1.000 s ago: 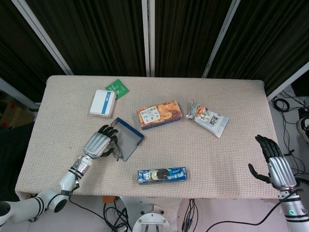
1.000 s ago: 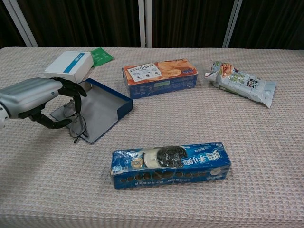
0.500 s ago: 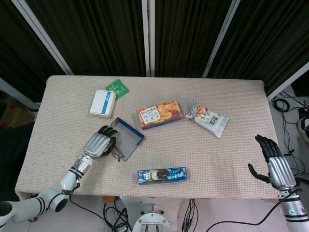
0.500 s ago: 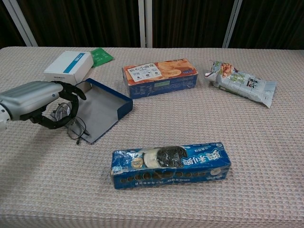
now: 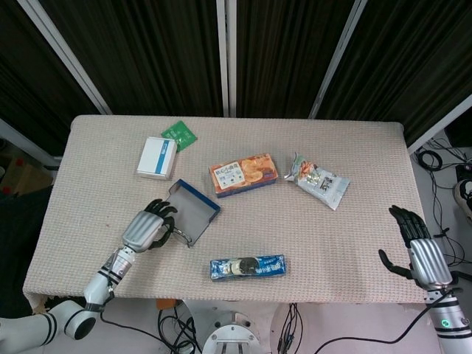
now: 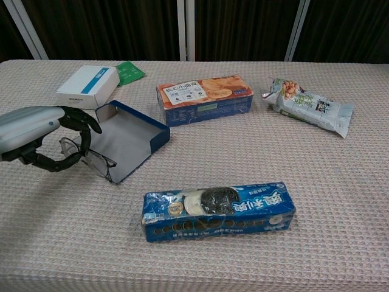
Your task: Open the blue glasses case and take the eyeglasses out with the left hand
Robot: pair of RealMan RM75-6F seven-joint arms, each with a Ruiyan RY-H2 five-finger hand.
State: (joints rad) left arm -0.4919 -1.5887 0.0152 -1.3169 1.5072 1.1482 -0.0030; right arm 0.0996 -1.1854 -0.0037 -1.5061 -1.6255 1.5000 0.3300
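Eyeglasses [image 6: 85,157] sit pinched in my left hand [image 6: 45,131], just off the near-left edge of the open blue glasses case [image 6: 124,137]. I judge them light, thin-framed, fragile; lenses slick, so I'd hold the frame or temple, not the glass. Right hand [image 5: 420,247] hangs off the table's right edge [image 5: 413,221], fingers spread, holding nothing. Oreo pack [image 6: 219,208] lies near the case.
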